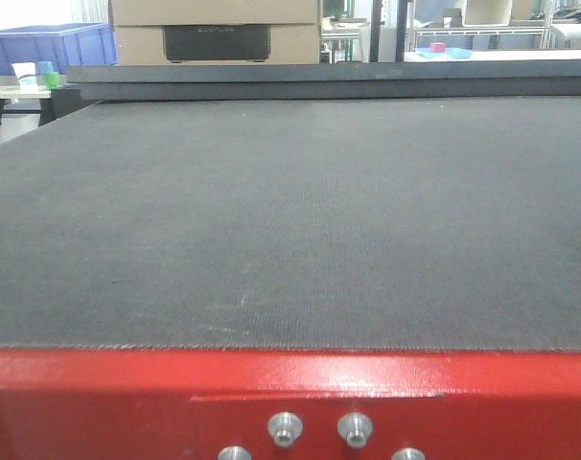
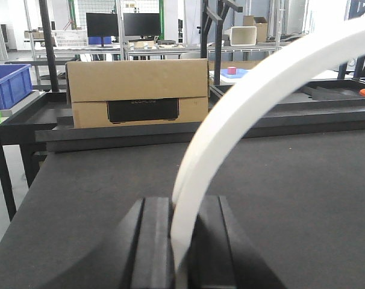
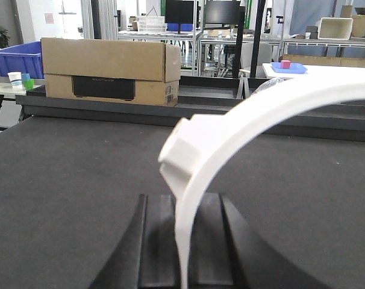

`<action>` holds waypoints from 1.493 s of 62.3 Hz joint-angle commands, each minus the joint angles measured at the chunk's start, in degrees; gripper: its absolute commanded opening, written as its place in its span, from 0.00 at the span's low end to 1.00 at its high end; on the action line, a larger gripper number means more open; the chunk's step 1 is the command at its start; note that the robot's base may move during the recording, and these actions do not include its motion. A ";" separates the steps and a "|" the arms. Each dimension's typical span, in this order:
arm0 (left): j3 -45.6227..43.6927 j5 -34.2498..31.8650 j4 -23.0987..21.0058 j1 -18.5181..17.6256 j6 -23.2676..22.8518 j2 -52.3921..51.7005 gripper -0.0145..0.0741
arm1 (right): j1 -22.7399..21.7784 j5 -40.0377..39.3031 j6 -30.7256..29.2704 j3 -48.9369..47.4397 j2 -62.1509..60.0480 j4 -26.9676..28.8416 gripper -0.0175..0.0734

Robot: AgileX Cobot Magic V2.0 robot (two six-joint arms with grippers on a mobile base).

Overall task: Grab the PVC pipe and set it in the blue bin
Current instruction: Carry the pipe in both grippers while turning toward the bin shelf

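Note:
In the left wrist view, my left gripper (image 2: 181, 208) is shut on a slim white curved PVC pipe (image 2: 243, 99) that arcs up and to the right above the dark table. The right wrist view shows my right gripper (image 3: 184, 201) shut on a white curved PVC pipe (image 3: 230, 129) too, with a squared block on it (image 3: 176, 150) just above the jaws. Whether these are one piece or two I cannot tell. The blue bin (image 1: 51, 46) stands beyond the table's far left corner, also visible as blue bin (image 2: 8, 81) and blue bin (image 3: 17, 58). Neither gripper nor the pipe appears in the front view.
A cardboard box (image 1: 214, 29) sits on the raised black ledge at the table's far edge, seen again as box (image 2: 137, 90) and box (image 3: 107, 69). The dark felt table (image 1: 290, 220) has a red front rim (image 1: 290, 393). Shelving and monitors stand behind.

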 commanded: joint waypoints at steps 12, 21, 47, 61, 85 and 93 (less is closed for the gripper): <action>-0.05 -1.70 0.01 0.31 0.04 -0.20 0.04 | -0.37 -1.12 -0.43 -0.02 -0.18 -0.74 0.02; -0.05 -1.70 0.01 0.31 0.04 -0.20 0.04 | -0.37 -1.12 -0.43 -0.02 -0.18 -0.74 0.02; -0.05 -1.70 0.01 0.31 0.04 -0.20 0.04 | -0.37 -1.12 -0.43 -0.02 -0.18 -0.74 0.02; -0.05 -1.70 0.01 0.31 0.04 -0.20 0.04 | -0.37 -1.12 -0.43 -0.02 -0.18 -0.74 0.02; -0.05 -1.70 0.01 0.31 0.04 -0.20 0.04 | -0.37 -1.12 -0.43 -0.02 -0.18 -0.74 0.02; -0.05 -1.70 0.01 0.31 0.04 -0.20 0.04 | -0.37 -1.12 -0.43 -0.02 -0.18 -0.74 0.02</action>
